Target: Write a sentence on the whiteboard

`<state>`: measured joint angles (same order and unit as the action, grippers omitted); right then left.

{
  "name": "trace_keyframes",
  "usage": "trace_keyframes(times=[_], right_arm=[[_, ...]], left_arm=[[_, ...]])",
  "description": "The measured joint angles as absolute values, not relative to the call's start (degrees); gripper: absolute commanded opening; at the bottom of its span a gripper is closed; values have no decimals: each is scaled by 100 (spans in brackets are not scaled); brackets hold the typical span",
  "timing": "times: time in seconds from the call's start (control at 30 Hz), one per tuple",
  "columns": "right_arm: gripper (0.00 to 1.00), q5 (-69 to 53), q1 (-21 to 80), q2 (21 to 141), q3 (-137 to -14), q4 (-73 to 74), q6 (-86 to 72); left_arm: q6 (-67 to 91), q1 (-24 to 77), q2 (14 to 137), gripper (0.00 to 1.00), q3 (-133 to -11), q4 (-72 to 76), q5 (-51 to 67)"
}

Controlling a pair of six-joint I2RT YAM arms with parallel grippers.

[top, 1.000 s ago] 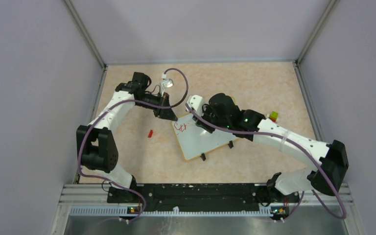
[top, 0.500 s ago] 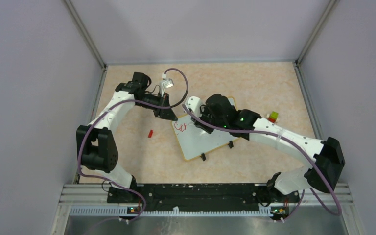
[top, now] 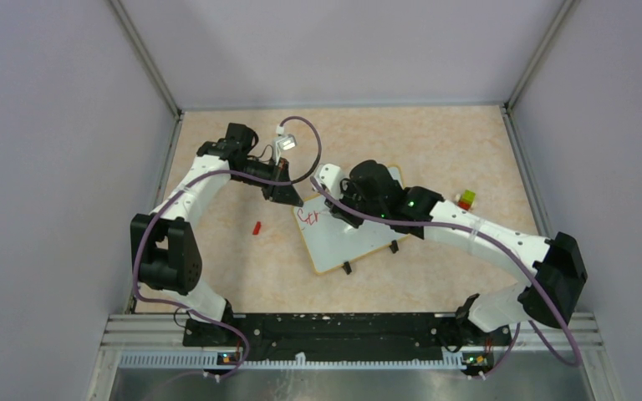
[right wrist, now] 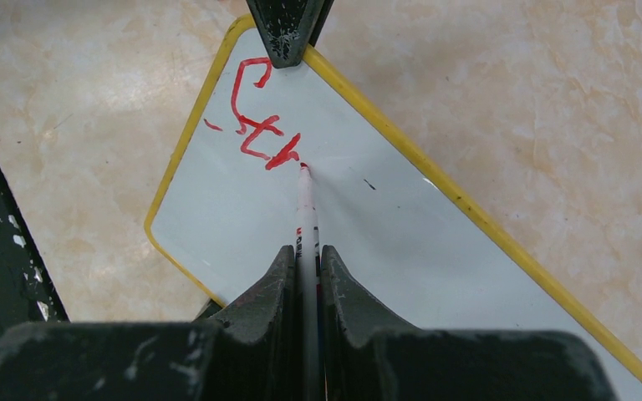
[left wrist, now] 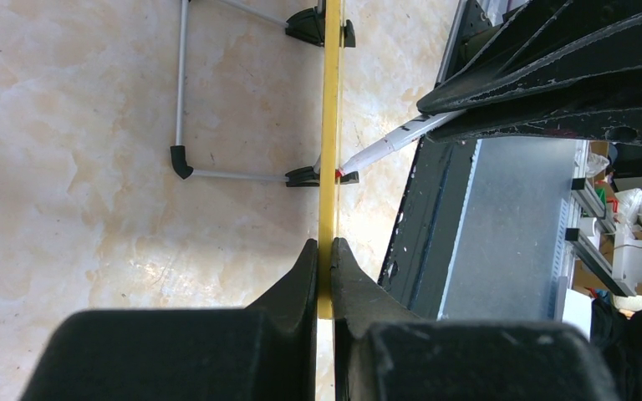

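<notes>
Whiteboard (top: 359,234) tight in left claw (left wrist: 323,246), marker (right wrist: 305,209) in right claw (right wrist: 305,255), tip seemingly at sentence (right wrist: 259,129).

The whiteboard (top: 347,244) sat skewed on the beige table (top: 435,142), with two black clip feet (top: 347,267) on its near long edge. The left gripper (top: 291,199) met the board's far-left corner. The right gripper (top: 344,213) hung over the board's left part, just beside the red start of the sentence (top: 308,215); its jaws were closed on the marker. A small red cap (top: 257,226) lay left of the board, apart from it. A small green-yellow block (top: 466,199) sat right of the board
</notes>
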<state>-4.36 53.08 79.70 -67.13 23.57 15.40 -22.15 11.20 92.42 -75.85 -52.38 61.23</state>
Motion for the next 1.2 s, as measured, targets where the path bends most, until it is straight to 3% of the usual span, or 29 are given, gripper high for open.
trace_keyframes(times=[1.2], right_arm=[[0, -285, 5301, 7900, -6624, 2377, 1540]], left_arm=[[-2213, 1120, 9242, 0, -7585, -5221, 6101]])
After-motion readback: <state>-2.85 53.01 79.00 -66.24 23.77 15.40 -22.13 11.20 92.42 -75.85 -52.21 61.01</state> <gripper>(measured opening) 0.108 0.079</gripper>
